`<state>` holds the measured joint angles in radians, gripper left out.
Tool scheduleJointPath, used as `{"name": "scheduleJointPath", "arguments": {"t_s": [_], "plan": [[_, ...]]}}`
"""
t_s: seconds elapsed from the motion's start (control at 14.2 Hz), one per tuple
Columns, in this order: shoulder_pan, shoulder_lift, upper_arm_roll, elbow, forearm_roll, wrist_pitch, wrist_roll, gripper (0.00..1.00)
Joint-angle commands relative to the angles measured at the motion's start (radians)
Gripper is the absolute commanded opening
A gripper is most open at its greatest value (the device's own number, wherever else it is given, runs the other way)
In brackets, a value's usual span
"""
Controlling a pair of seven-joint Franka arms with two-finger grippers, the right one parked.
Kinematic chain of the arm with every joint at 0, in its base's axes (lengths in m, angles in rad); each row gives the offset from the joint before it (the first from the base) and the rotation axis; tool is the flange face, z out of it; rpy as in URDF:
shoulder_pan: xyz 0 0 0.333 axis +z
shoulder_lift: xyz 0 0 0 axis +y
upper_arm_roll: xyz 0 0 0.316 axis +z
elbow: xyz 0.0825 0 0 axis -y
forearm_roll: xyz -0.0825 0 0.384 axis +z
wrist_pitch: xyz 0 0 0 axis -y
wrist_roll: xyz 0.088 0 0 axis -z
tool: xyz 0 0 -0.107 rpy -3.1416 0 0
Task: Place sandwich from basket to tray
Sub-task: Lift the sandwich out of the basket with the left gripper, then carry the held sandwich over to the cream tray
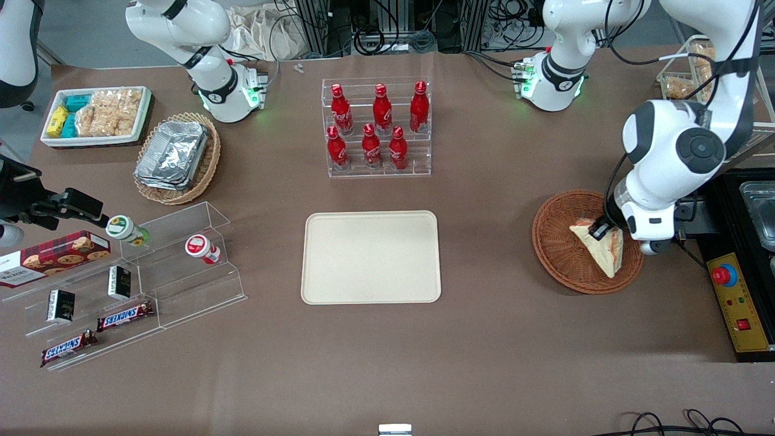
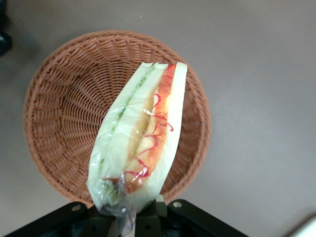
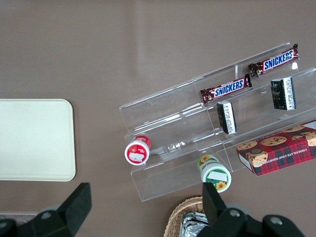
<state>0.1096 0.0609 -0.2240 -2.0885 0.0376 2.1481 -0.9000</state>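
Note:
The wrapped wedge sandwich (image 1: pixel 600 248) of pale bread with orange-red and green filling hangs over the reddish-brown wicker basket (image 1: pixel 560 257), toward the working arm's end of the table. My left gripper (image 1: pixel 600 231) is shut on the sandwich's end and holds it above the basket. In the left wrist view the sandwich (image 2: pixel 143 133) stretches away from my gripper (image 2: pixel 140 217) over the basket (image 2: pixel 59 118). The cream-beige tray (image 1: pixel 371 257) lies bare at the table's middle.
A clear rack of red bottles (image 1: pixel 376 127) stands farther from the front camera than the tray. A tan basket of foil containers (image 1: pixel 177 156), a white snack bin (image 1: pixel 97 115) and clear acrylic shelves (image 1: pixel 130 281) lie toward the parked arm's end. A yellow control box (image 1: pixel 740 303) sits beside the basket.

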Motion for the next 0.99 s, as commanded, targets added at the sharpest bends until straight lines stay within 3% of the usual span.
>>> {"name": "scheduleJointPath", "arguments": {"t_s": [0.0,0.7,0.92], "plan": [[-0.001,0.01,-0.053,0.128,0.016,-0.111,-0.013,0.0],[-0.002,0.175,-0.305,0.369,0.016,-0.209,-0.016,0.0],[-0.002,0.264,-0.397,0.419,0.106,-0.205,-0.023,0.0]]}}
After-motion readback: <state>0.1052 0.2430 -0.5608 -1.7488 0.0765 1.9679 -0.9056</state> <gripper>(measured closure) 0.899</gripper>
